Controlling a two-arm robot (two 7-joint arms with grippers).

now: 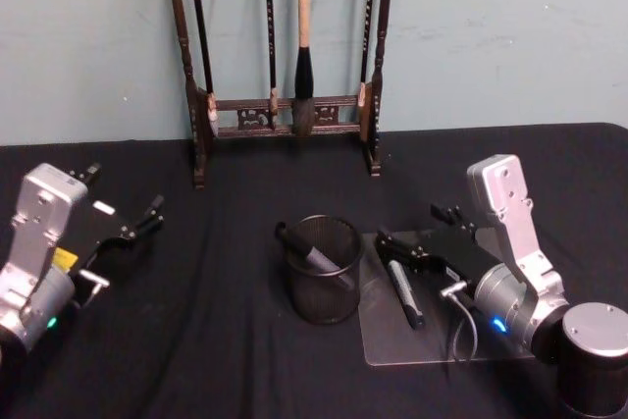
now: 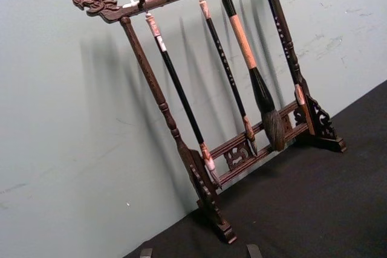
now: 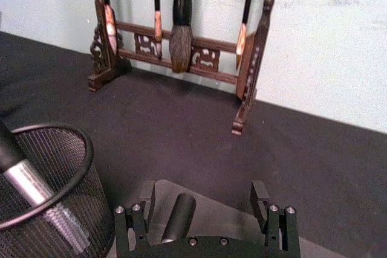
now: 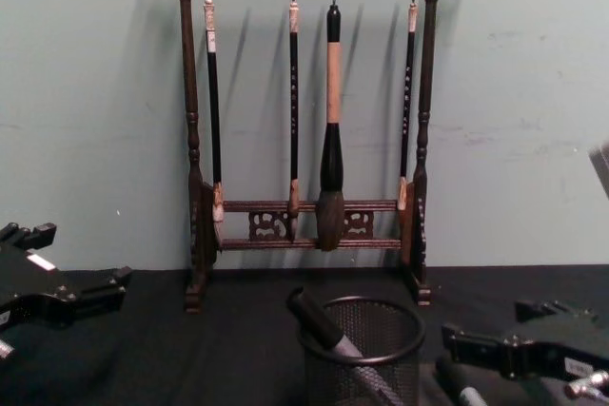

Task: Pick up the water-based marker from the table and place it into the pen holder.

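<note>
Water-based marker (image 1: 405, 293) | below right gripper (image 3: 204, 193) jaws | pen holder (image 1: 322, 282) just beside

My pen holder (image 1: 319, 291) is black wire mesh. The marker (image 1: 404, 296) is black, the tablecloth (image 1: 196, 340) black also; the wall (image 1: 491, 36) pale green, the brush rack (image 1: 257, 117) dark brown with carved pattern.

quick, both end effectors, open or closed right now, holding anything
left end effector: open, empty
right end effector: open, above the marker, not gripping it
</note>
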